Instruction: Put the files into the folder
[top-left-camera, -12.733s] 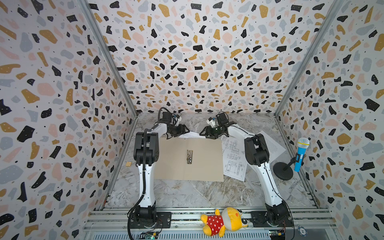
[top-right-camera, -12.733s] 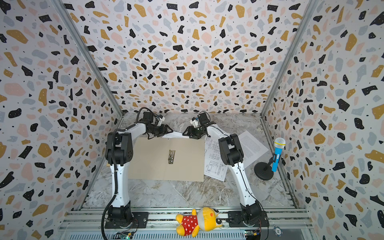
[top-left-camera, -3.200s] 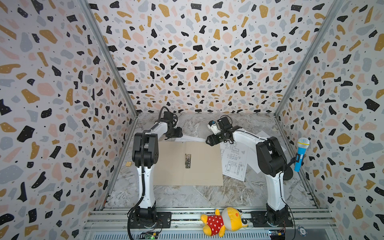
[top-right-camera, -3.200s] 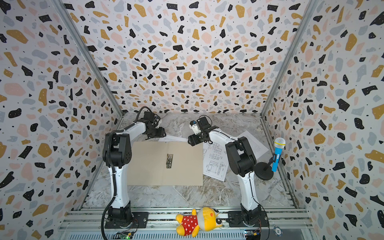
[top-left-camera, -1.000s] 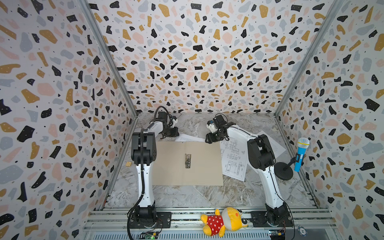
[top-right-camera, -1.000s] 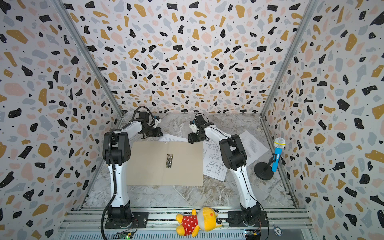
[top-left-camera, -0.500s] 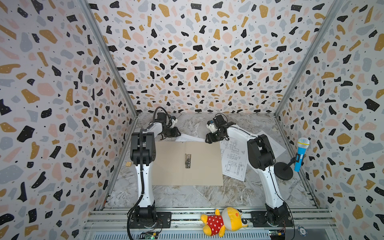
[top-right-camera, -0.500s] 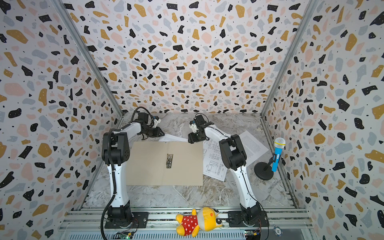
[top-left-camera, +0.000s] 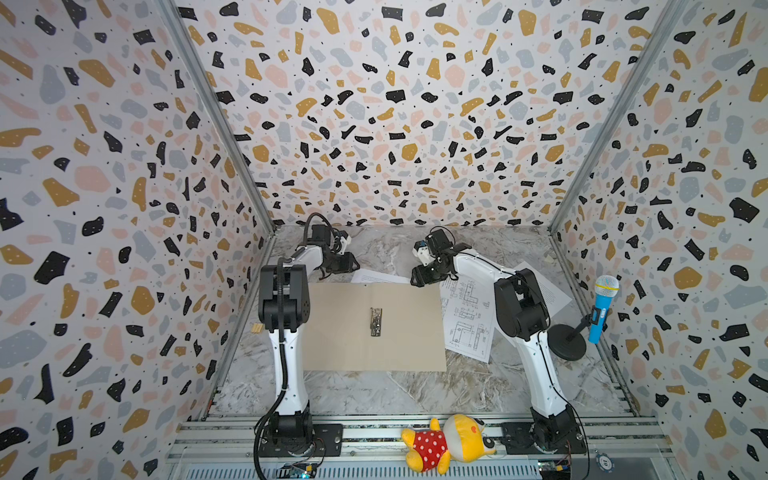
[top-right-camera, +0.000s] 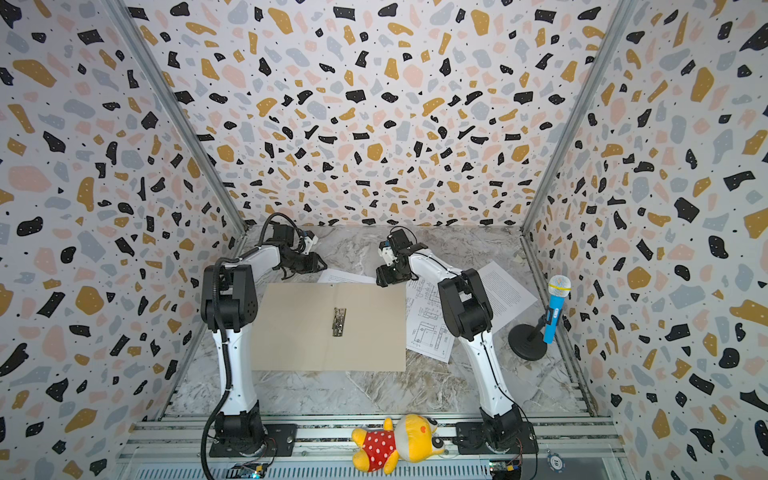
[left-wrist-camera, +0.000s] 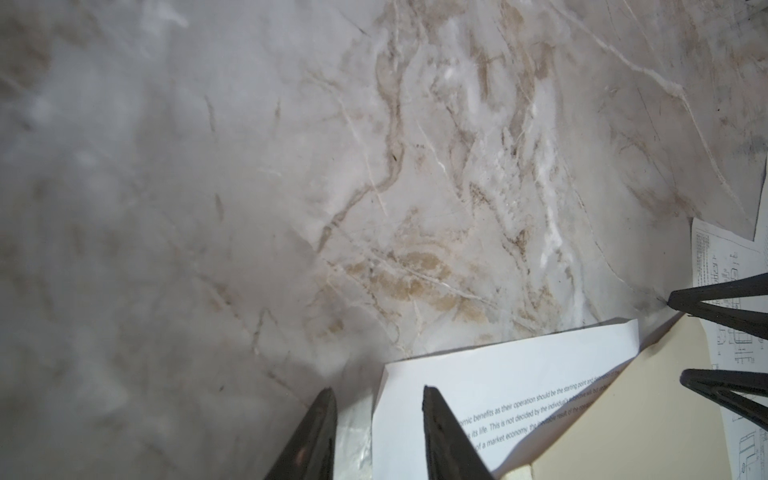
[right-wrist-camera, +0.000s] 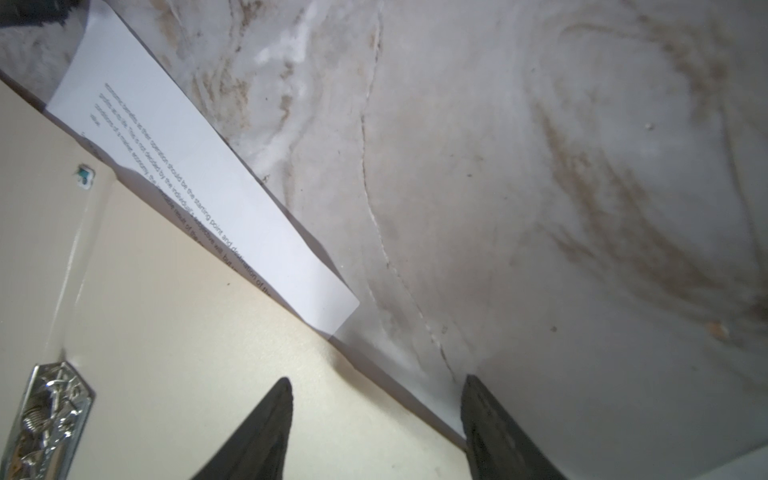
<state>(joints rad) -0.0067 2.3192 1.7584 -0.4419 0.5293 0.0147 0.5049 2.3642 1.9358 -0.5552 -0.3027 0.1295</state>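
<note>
The text sheet (left-wrist-camera: 519, 374) pokes from under the folder's (top-left-camera: 340, 324) far edge, long axis along it. The left gripper (left-wrist-camera: 378, 390), parted and empty, straddles its left corner; the right gripper (right-wrist-camera: 377, 378) gapes empty.

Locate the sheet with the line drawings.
In both top views the drawing sheet lies flat on the table, right of centre, beside the right edge of the folder and partly under the right arm.
</note>
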